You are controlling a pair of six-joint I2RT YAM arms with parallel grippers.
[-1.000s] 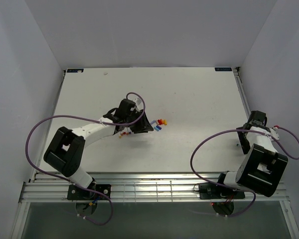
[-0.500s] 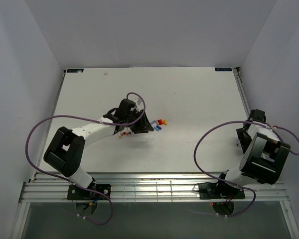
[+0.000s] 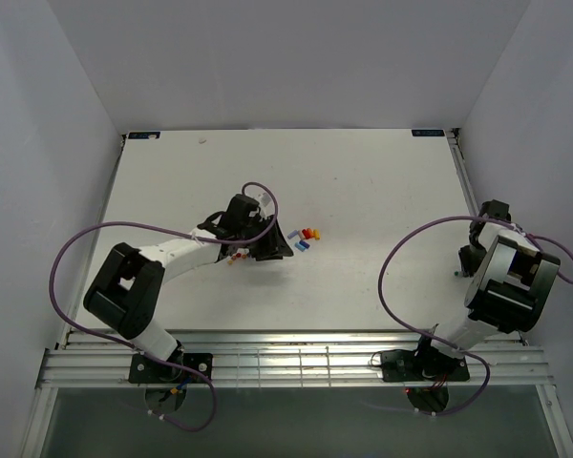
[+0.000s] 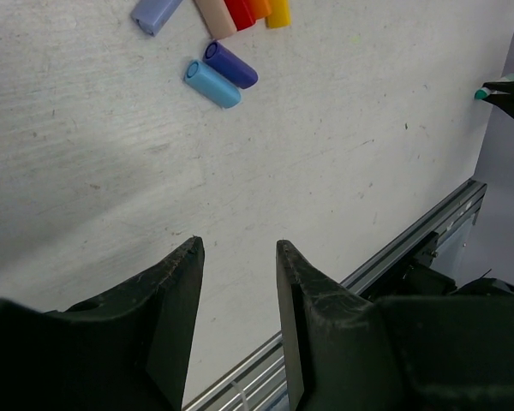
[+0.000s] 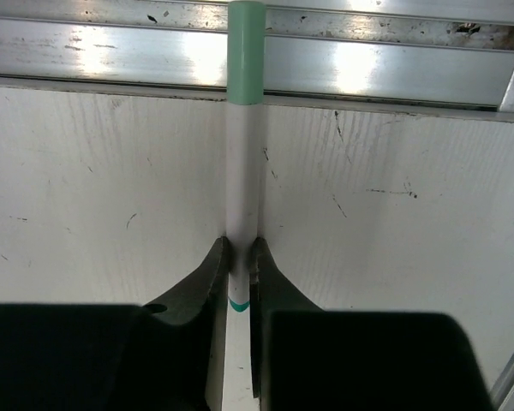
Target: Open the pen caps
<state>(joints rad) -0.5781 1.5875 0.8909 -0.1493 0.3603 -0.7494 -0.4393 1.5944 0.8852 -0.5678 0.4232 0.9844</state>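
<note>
Entry: right gripper [image 5: 238, 257] was clamped on the white barrel of a pen [image 5: 242, 171] near the right edge of the table [image 5: 86, 171], green cap [image 5: 246, 51] left projecting, presumably for pulling; left gripper [image 4: 237, 257], half-open and empty, hung beside loose caps [image 4: 221, 73] mid-table.

Right gripper [image 5: 238, 257] is closing from wide open onto the white pen barrel [image 5: 242, 188] (green cap [image 5: 246, 51] at its far end). Right hand [image 3: 506, 286] is holding still near the right edge of the table [image 3: 382, 172].
</note>
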